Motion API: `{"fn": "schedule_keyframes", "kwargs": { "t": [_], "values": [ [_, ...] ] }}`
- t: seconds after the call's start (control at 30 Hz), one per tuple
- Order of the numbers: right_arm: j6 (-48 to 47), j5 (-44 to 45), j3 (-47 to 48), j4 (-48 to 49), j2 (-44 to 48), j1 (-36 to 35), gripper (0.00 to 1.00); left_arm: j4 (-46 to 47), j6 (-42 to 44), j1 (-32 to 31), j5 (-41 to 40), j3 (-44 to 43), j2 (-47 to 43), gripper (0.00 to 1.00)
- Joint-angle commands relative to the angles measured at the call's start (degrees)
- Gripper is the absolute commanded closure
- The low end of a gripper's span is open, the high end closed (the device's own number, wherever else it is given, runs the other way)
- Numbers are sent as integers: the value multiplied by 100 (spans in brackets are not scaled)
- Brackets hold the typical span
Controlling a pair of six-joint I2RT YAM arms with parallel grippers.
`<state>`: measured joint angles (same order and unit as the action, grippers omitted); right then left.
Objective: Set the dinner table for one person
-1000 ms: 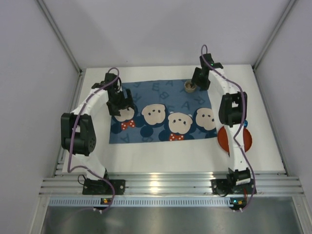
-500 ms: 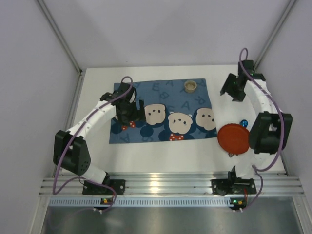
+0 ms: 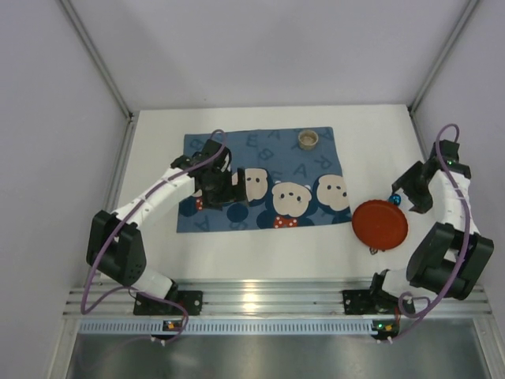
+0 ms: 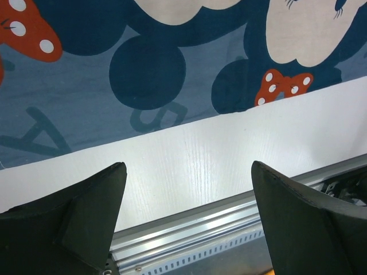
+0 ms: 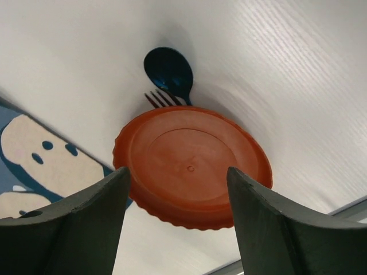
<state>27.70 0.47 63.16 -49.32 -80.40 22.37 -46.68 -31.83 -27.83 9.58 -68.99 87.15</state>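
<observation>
The right gripper [image 3: 410, 196] has swung back beside the orange plate [image 3: 379, 223], and the left gripper [image 3: 235, 188] has moved farther across the mouse-print mat [image 3: 272, 154]; both gape wide, empty. Only the right wrist view shows fork tines [image 5: 159, 99] by a blue spoon [image 5: 168, 69] at the plate's rim. All rest on the white dinner table [image 3: 260, 253], a tan cup [image 3: 307, 140] on the mat.

A large white counter [image 3: 260, 251], flat, rectangular and matte, far bigger than anything resting on it. It lies level, its long sides running left to right, the near side meeting a metal rail [image 3: 276, 298]. Grey walls [image 3: 47, 158] close in the other three sides. Close up, the surface shows faint, fine wood-grain lines.
</observation>
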Motion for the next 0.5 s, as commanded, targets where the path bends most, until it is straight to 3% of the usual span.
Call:
{"fn": "schedule_keyframes", "kwargs": {
  "t": [0.0, 0.23, 0.47],
  "values": [
    [156, 559, -399, -324, 182, 188, 31, -87, 186, -47, 202, 17, -330, 5],
    [-195, 999, -884, -368, 517, 548, 31, -70, 292, -64, 184, 307, -480, 5],
    [-283, 885, -1077, -140, 376, 734, 32, 36, 28, -213, 114, 352, -533, 5]
  ]
}}
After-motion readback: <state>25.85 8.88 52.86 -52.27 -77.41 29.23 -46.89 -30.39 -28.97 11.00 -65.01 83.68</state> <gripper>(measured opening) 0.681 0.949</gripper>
